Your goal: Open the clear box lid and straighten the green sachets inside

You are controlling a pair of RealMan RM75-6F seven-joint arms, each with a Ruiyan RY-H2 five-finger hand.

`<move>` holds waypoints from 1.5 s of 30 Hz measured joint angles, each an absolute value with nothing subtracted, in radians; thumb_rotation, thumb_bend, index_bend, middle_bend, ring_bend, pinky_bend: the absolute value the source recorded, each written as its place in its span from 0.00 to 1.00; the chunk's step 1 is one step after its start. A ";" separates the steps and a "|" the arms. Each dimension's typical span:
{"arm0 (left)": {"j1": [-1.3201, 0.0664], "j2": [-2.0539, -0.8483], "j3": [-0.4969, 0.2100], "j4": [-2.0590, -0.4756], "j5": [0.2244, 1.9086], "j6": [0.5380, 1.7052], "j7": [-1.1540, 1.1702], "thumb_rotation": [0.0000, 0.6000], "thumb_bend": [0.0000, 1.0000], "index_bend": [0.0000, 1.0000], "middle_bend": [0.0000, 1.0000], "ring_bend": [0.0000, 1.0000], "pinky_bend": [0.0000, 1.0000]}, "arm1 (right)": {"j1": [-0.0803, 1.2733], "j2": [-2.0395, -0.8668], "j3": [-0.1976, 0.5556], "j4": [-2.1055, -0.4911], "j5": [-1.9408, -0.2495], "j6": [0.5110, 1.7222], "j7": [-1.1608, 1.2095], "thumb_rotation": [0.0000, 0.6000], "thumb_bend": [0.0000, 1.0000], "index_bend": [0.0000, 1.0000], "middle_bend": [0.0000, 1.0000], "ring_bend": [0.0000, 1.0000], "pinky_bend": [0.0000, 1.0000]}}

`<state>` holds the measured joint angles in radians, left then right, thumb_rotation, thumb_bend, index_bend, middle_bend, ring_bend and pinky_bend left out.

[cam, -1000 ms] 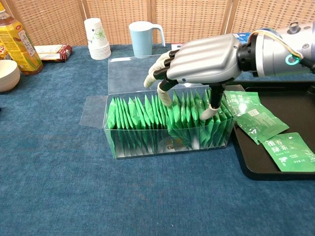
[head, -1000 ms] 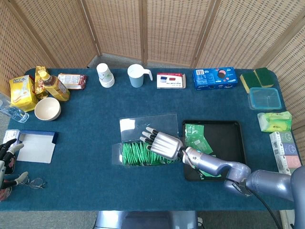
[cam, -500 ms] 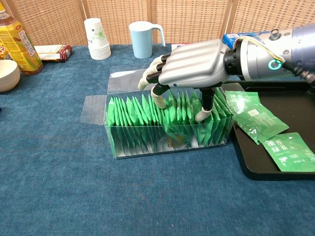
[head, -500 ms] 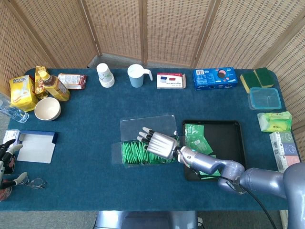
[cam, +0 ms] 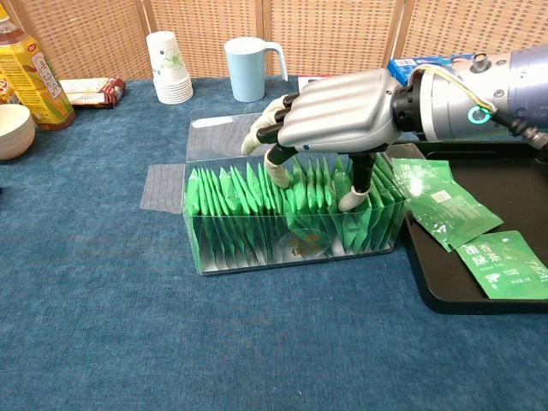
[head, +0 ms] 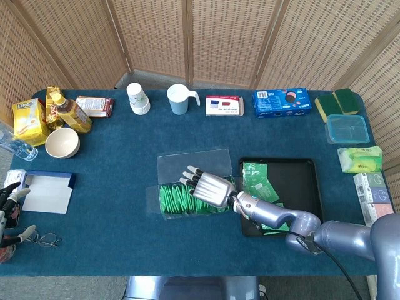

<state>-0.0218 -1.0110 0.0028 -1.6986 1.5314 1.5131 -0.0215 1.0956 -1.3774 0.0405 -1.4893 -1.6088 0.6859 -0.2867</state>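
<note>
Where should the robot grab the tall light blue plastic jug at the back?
Best guess: by the loop handle on the light blue plastic jug, coming from the jug's right in the chest view. It stands upright with the handle sticking out that way, and that side looks free.

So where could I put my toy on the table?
Bare cloth lies between the bowl and the clear box, and along the front edge. It's crowded at the back row, the right edge, and around the robot hand.

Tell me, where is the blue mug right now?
The blue mug stands near the table's far edge in the head view, between the stack of paper cups on its left and the small red, white and blue box on its right.
</note>
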 measured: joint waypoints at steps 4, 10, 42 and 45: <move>-0.022 -1.010 0.002 -1.702 1.533 1.515 -0.018 1.00 0.16 0.19 0.11 0.12 0.33 | 1.091 -1.376 0.036 -1.491 -1.613 0.694 -0.283 1.00 0.24 0.36 0.13 0.04 0.00; -0.024 -1.008 0.001 -1.707 1.536 1.517 -0.014 0.99 0.16 0.19 0.11 0.12 0.33 | 1.087 -1.378 0.034 -1.491 -1.616 0.704 -0.275 1.00 0.34 0.35 0.14 0.05 0.00; -0.023 -1.007 -0.002 -1.701 1.536 1.524 -0.021 0.99 0.16 0.19 0.10 0.12 0.33 | 1.073 -1.395 0.034 -1.501 -1.604 0.720 -0.280 1.00 0.38 0.65 0.19 0.09 0.00; -0.022 -1.007 -0.002 -1.700 1.537 1.525 -0.022 1.00 0.16 0.19 0.10 0.12 0.33 | 1.070 -1.393 0.037 -1.504 -1.602 0.726 -0.280 1.00 0.38 0.68 0.20 0.09 0.00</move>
<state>-0.0221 -1.0068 -0.0019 -1.7000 1.5367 1.5247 -0.0217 1.0695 -1.3934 0.0366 -1.5041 -1.6020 0.7262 -0.2799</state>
